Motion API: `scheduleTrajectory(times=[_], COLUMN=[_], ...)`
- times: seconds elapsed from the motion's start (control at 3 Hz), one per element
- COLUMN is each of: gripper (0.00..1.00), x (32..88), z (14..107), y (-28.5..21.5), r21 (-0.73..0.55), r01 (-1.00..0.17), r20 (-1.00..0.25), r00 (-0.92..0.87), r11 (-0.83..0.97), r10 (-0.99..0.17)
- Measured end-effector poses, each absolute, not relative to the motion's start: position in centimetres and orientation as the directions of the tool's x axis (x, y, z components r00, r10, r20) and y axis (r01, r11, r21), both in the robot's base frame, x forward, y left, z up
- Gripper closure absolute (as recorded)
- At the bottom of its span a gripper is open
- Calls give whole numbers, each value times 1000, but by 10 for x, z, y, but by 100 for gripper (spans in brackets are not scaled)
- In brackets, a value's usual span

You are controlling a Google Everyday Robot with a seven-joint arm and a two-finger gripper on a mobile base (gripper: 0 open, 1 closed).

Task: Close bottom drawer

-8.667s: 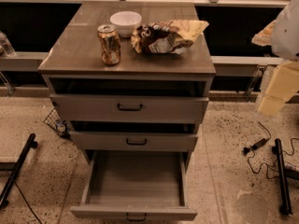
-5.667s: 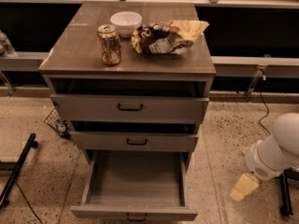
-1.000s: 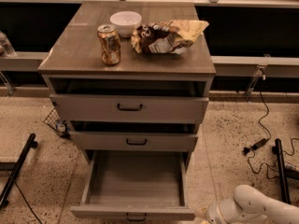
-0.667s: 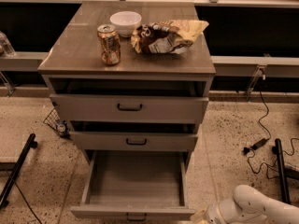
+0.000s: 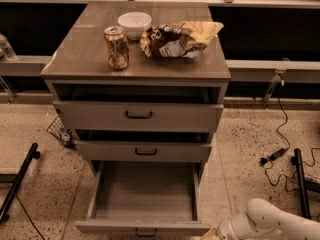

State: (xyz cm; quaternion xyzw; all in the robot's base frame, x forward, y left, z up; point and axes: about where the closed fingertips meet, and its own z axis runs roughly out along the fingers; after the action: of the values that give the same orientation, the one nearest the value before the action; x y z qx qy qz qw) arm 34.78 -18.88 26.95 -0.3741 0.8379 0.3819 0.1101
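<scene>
Risk: push lands on right corner of bottom drawer [image 5: 145, 196] front, not centre; drawer skews on runners, jams half shut. Contact could also slide off front's right end.

Bottom drawer pulled far out toward near side, grey interior bare, front at near frame edge. Gripper [image 5: 216, 232] low at near right, just beside front's right end, possibly touching. Whether it is spread or pressed together, cannot tell.

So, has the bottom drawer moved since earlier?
No. The bottom drawer sits as far out from the middle drawer as before; the gripper is low by its front corner.
</scene>
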Motion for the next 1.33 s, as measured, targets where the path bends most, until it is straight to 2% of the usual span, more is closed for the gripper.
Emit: scheduleTrajectory(times=[0.33, 0.67, 1.0, 1.33], gripper=[100, 100, 100, 100], x=[343, 341, 341, 351], z=[256, 242, 242, 228], y=[-169, -140, -140, -113], r21=[543, 507, 507, 489], r01=[-743, -790, -790, -817], r20=[-476, -492, -492, -547], r00=[-657, -594, -594, -561], r11=[391, 346, 346, 307], r10=[-585, -637, -636, -621])
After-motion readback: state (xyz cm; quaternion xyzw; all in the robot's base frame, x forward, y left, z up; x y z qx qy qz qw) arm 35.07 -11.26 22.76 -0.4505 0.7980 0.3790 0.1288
